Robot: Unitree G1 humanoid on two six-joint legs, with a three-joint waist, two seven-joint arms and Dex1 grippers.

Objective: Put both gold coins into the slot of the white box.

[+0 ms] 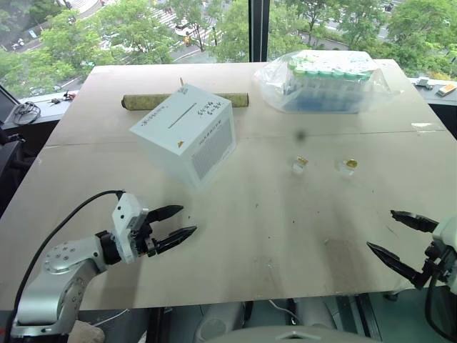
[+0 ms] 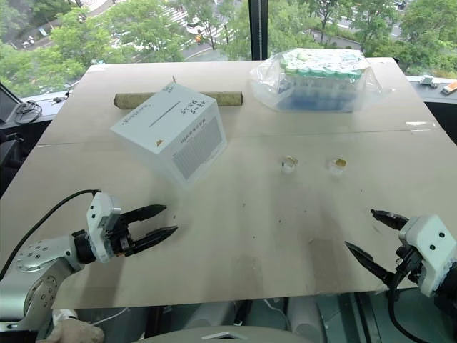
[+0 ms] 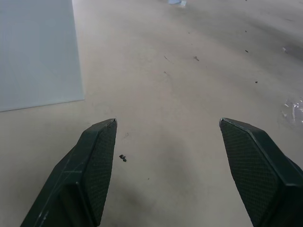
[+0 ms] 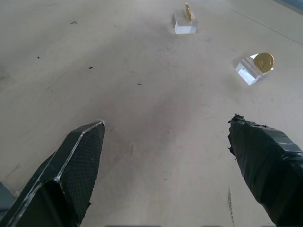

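Both arms reach low over the table (image 1: 235,236), left pincer (image 1: 177,222) and right pincer (image 1: 391,231) spread wide, empty.

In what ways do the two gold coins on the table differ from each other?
The left gold coin shows its thin edge in the right wrist view; the right gold coin shows its round face. The left coin stands nearer the white box. Both stand upright on small clear blocks.
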